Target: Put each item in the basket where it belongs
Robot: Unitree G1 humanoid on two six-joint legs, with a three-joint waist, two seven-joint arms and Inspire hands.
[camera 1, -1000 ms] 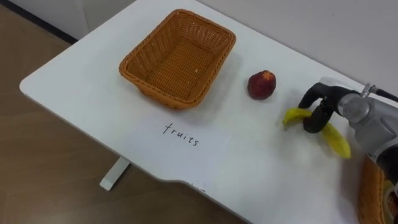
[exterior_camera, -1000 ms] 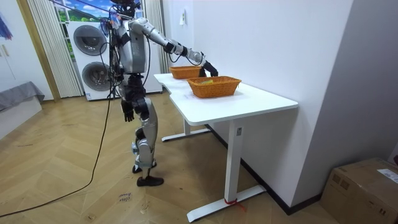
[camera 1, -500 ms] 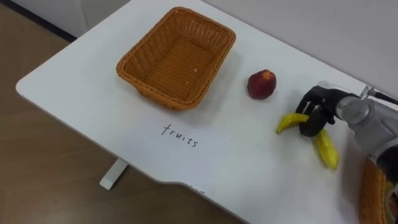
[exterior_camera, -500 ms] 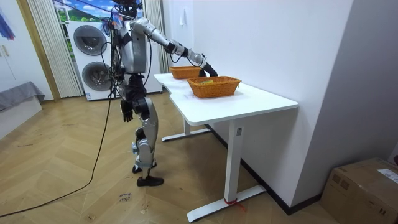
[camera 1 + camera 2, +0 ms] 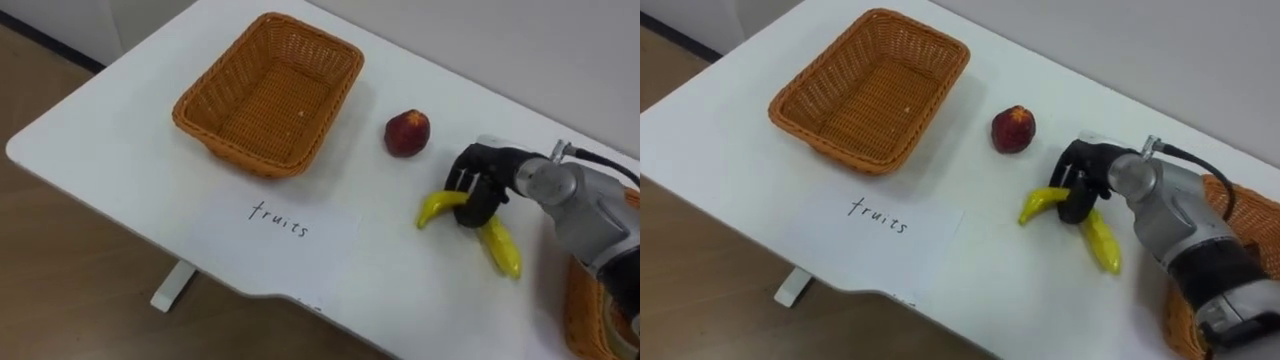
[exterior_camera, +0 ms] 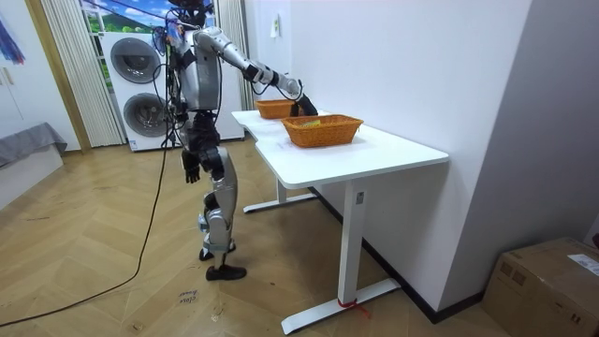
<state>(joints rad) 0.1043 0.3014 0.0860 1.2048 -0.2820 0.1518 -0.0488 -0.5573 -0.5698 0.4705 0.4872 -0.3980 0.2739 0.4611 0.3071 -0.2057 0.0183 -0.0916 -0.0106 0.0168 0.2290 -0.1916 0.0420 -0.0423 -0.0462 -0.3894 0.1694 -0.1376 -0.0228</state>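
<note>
Right hand [image 5: 480, 185] clamps the banana [image 5: 500, 250].
A loose grip could drop it short of the fruit basket [image 5: 245, 160].

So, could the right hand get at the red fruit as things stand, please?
Probably not yet: the right hand is curled round the banana, so it is occupied. The red fruit lies close by, with bare table between them, so the way itself looks free.

Banana [image 5: 498, 248] middle hidden under right hand [image 5: 478, 182]; second basket [image 5: 1258, 222] cut by edge.
</note>
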